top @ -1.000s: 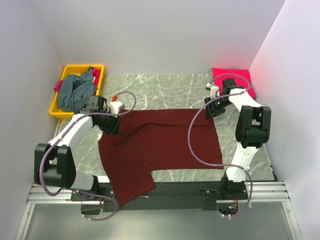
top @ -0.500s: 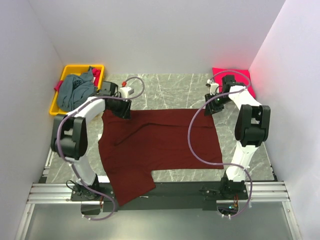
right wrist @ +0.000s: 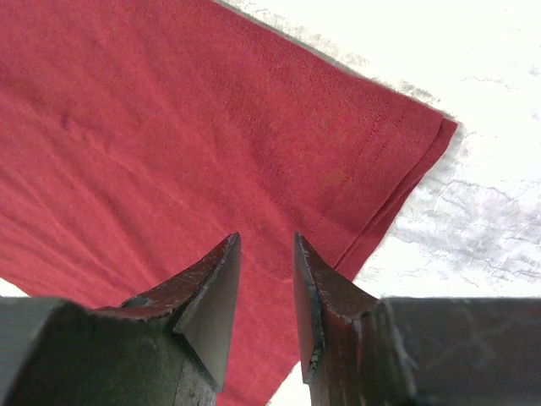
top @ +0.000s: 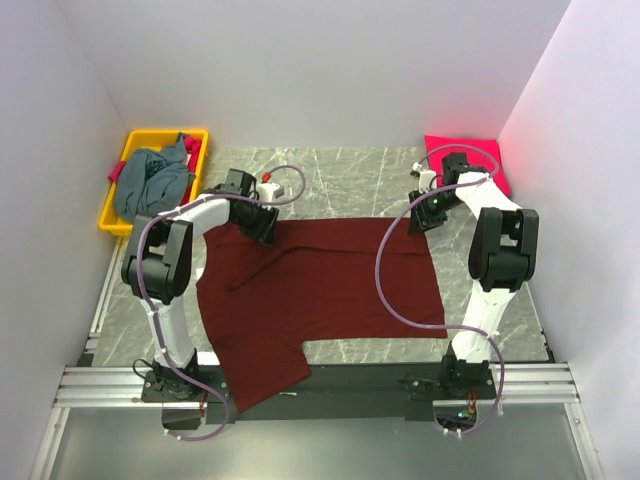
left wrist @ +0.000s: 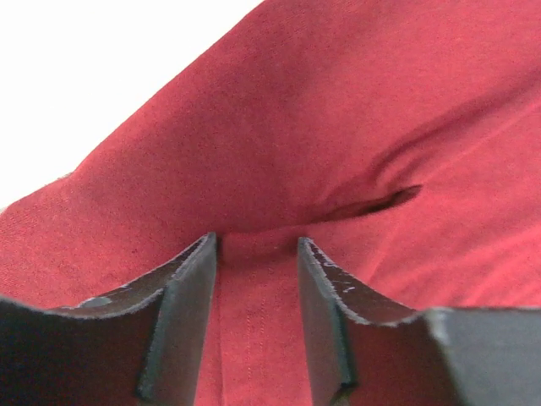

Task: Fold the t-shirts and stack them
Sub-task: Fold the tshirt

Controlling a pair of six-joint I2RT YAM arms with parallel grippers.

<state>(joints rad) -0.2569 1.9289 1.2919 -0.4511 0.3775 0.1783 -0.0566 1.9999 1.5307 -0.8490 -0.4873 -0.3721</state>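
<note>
The dark maroon t-shirt (top: 330, 290) lies spread on the marble table, its lower left hanging over the near edge. My left gripper (top: 262, 226) is at the shirt's far edge, left of middle. In the left wrist view its jaws (left wrist: 255, 241) are part open around a raised ridge of the maroon cloth (left wrist: 338, 110). My right gripper (top: 422, 217) is over the shirt's far right corner. The right wrist view shows it (right wrist: 265, 238) slightly open above flat cloth (right wrist: 169, 110), nothing between the fingers. The pink-red t-shirt (top: 470, 158) lies folded at the back right. The grey-blue t-shirt (top: 150, 185) is crumpled in the bin.
The yellow plastic bin (top: 165, 133) stands at the back left beside the wall. Bare marble table (top: 340, 180) shows behind the maroon shirt and to the right of its corner (right wrist: 473, 228). White walls close in both sides and the back.
My left gripper has moved right and farther back along the shirt's far edge, from the left shoulder toward the middle. The right gripper has stayed at the far right corner.
</note>
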